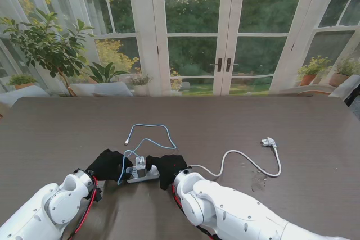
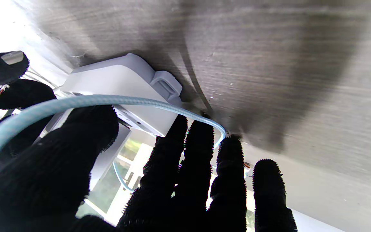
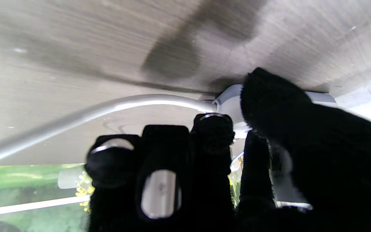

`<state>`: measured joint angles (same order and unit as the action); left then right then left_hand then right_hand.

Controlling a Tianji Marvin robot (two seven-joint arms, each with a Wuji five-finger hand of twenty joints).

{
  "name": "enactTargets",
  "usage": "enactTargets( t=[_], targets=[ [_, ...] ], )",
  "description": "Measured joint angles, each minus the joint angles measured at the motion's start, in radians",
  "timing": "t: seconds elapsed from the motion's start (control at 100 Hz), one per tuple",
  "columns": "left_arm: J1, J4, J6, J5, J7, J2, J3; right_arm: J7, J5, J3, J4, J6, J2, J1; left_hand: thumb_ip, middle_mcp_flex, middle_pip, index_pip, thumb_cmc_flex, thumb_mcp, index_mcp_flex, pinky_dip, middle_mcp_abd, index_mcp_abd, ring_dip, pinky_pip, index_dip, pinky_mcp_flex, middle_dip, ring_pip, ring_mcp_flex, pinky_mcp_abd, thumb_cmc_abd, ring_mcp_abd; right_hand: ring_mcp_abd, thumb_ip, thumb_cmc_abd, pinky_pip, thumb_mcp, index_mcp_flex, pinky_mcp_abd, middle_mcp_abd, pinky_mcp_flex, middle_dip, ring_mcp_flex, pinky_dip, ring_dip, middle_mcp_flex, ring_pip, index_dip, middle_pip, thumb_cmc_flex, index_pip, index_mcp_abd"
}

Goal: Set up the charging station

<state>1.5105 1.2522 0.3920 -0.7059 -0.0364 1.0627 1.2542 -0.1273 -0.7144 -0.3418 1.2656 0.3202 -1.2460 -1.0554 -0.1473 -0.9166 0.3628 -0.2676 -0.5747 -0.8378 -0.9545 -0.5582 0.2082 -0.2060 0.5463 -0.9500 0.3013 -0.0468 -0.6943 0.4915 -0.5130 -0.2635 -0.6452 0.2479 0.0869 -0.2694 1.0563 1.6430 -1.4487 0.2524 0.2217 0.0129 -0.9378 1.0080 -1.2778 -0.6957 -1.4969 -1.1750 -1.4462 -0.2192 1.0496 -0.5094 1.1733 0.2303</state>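
— Fingers grasping anything?
— Both: left hand (image 1: 108,164) and right hand (image 1: 170,168) clasp the power strip (image 1: 140,172) on the counter (image 1: 67,130) near me; blue cable (image 1: 147,136) loops farther off.

White power strip (image 1: 143,173), pale-blue, seemingly braided cable (image 1: 147,137)

One power strip (image 1: 143,173), one blue cable (image 1: 147,137), two hands (both gloved).

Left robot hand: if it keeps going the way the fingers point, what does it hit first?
Likely the white power strip: the left robot hand points right at it, fingertips already at its edge, with the blue cable draped across. Contact unclear.
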Motion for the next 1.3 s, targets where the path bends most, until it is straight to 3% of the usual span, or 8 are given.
enactTargets(
  t=[0.12,0.22,0.33,0.41,0.53,0.64,1.05,1.3],
  targets=[
    [0.0,0.0,0.0,0.001,0.0,0.0,0.0,0.017,-0.018,-0.014,0.023,0.007,0.011,-0.016,0.0,0.0,0.0,0.0,0.0,0.0,0.0,0.0,0.0,0.0,0.0,0.0,0.0,0.0,0.0,0.001,0.0,0.0,0.0,0.0,-0.001,-0.028,-0.091,0.0,0.0,-0.04,-0.002,0.0,0.028,-0.029,0.0,-0.007,0.0,0.07,0.027,0.06,-0.052,0.107,-0.015,0.0],
    [-0.001,0.0,0.0,0.002,0.0,-0.001,-0.002,0.03,-0.022,-0.037,0.047,0.018,0.023,-0.038,0.0,0.0,0.002,0.0,0.0,0.0,0.0,0.0,0.0,0.0,0.001,0.0,0.0,0.0,0.0,0.003,0.0,0.0,0.0,0.0,-0.001,0.131,-0.325,0.0,0.124,-0.054,-0.007,-0.002,0.069,-0.121,0.0,-0.011,0.0,0.154,0.113,0.075,-0.101,0.288,-0.015,-0.012],
    [-0.003,-0.002,0.001,0.002,0.0,-0.001,-0.003,0.029,-0.03,-0.053,0.067,0.032,0.032,-0.055,0.0,-0.008,0.001,0.0,0.0,0.0,-0.001,0.0,0.0,0.0,0.002,0.0,0.0,0.0,0.0,0.011,0.0,0.0,0.0,0.0,-0.001,0.153,-0.453,0.0,0.375,-0.078,-0.012,-0.006,0.092,-0.184,0.0,-0.019,0.0,0.195,0.152,0.079,-0.112,0.37,-0.015,-0.087],
    [-0.004,-0.002,0.001,0.002,0.001,-0.001,-0.003,0.029,-0.034,-0.069,0.078,0.043,0.037,-0.067,0.0,-0.009,0.001,0.0,-0.001,0.0,-0.001,0.0,0.0,0.0,0.002,0.0,0.0,0.0,0.0,0.012,0.0,0.0,0.0,0.0,-0.001,0.149,-0.504,0.0,0.516,-0.056,-0.013,-0.01,0.097,-0.207,0.001,-0.021,0.0,0.201,0.165,0.076,-0.115,0.37,-0.015,-0.126],
    [-0.003,-0.001,0.0,0.002,0.002,0.0,-0.001,0.02,-0.036,-0.089,0.092,0.055,0.04,-0.078,0.0,-0.009,0.0,0.0,-0.002,0.0,0.0,0.0,0.0,0.008,0.001,0.0,-0.001,0.0,0.009,0.012,0.0,0.0,0.0,0.0,0.002,0.149,-0.52,-0.003,0.587,-0.056,-0.013,-0.016,0.106,-0.234,0.001,-0.021,0.0,0.201,0.186,0.076,-0.147,0.37,-0.015,-0.126],
    [0.003,0.002,-0.003,-0.004,0.0,0.001,0.006,0.015,-0.036,-0.109,0.11,0.063,0.041,-0.083,0.0,0.022,-0.119,0.034,0.005,0.004,0.056,0.02,-0.011,0.031,-0.045,0.013,-0.007,0.0,0.16,-0.049,0.013,0.0,0.02,0.007,0.006,0.151,-0.545,-0.025,0.626,-0.056,-0.013,-0.028,0.12,-0.282,0.004,-0.021,0.0,0.219,0.238,0.076,-0.209,0.37,-0.015,-0.126],
    [0.057,0.085,-0.041,0.007,-0.034,0.016,0.089,0.014,-0.041,-0.172,0.145,0.069,0.048,-0.092,0.0,0.14,-0.228,0.096,0.056,0.059,0.154,0.068,0.0,0.104,-0.161,0.146,-0.05,0.028,0.358,-0.186,0.109,0.002,0.056,0.027,0.048,0.161,-0.577,-0.192,0.63,0.01,0.015,-0.062,0.207,-0.439,0.096,0.035,0.0,0.296,0.486,0.075,-0.393,0.37,-0.014,-0.114],
    [0.124,0.198,-0.073,0.017,-0.095,0.032,0.157,-0.107,-0.03,-0.298,0.177,0.037,0.044,-0.183,0.0,0.146,-0.231,0.096,0.056,0.059,0.154,0.08,-0.011,0.113,-0.175,0.173,-0.056,0.028,0.374,-0.193,0.11,0.002,0.056,0.02,0.083,0.161,-0.564,-0.491,0.368,0.259,0.058,-0.083,0.327,-0.585,0.253,0.171,0.0,0.366,0.959,-0.011,-0.506,0.369,-0.014,-0.106]
  ],
)
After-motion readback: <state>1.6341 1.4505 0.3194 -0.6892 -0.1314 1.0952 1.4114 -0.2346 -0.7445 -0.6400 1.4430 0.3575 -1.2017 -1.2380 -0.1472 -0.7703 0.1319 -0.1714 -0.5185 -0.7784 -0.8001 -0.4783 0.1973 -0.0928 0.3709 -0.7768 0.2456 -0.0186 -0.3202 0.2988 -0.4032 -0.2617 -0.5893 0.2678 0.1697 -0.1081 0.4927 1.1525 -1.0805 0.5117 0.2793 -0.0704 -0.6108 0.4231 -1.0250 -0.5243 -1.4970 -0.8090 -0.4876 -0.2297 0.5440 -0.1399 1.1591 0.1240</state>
